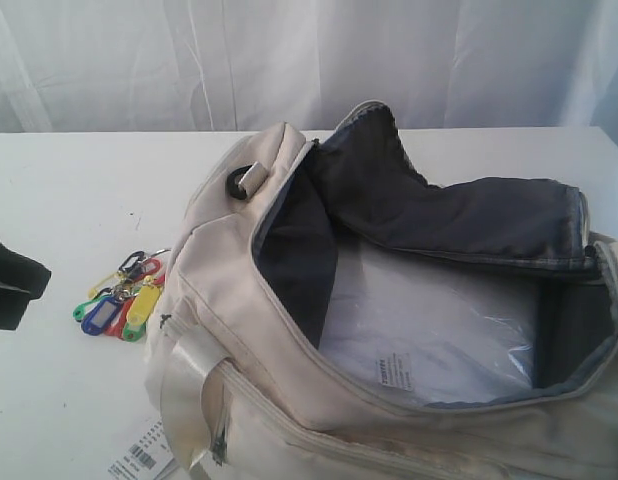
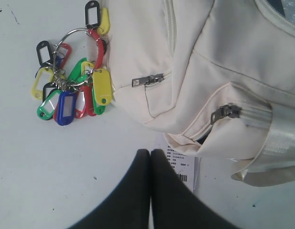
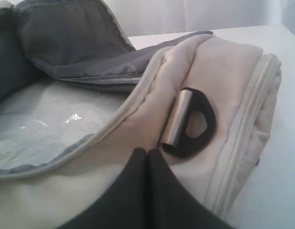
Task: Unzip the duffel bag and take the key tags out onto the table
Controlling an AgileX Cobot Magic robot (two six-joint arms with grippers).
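The cream-white duffel bag point(image 1: 289, 370) lies unzipped on the white table point(image 1: 59, 200), its dark grey lining point(image 1: 439, 215) folded back over clear plastic inside. The key tags point(image 1: 124, 300) lie in a bunch on the table just left of the bag, also in the left wrist view as key tags point(image 2: 73, 90) beside the bag's end pockets point(image 2: 209, 71). My left gripper point(image 2: 150, 151) is shut and empty above the table, short of the tags; in the exterior view it is a dark shape point(image 1: 11, 280) at the left edge. My right gripper point(image 3: 147, 151) is shut, empty, close to the bag's black D-ring point(image 3: 197, 124).
A white barcode paper tag point(image 1: 139, 458) lies by the bag's front corner, seen as the paper tag point(image 2: 182, 164) next to my left fingers. Two dark zipper pulls point(image 2: 147, 80) sit on the end pockets. A white curtain point(image 1: 309, 60) hangs behind the table.
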